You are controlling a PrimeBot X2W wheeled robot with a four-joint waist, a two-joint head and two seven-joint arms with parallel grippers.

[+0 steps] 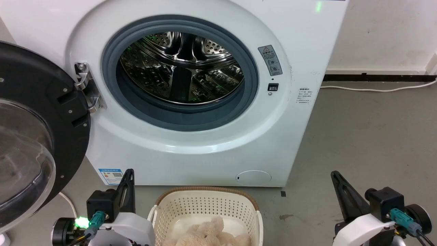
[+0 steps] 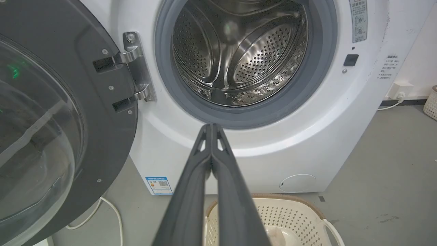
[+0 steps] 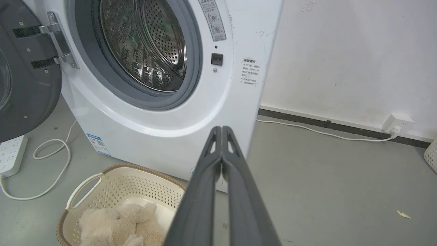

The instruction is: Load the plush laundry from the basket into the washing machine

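Your plush (image 1: 208,234) lies in the basket (image 1: 205,205), on the floor (image 1: 358,143) just before the washer (image 1: 191,150), whose door (image 1: 34,136) hangs open on the left. Both pairs of jaws are pressed together, empty, either side of the basket. Go down like that and you'll only prod the fur. Pinch fur alone and it may slip out mid-lift. Loose limbs could snag on the seal (image 1: 184,119), and a left-arm swing could strike the door.

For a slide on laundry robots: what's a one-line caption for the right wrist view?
Shut right end effector poised before the open washing machine, plush laundry lying in the basket below.
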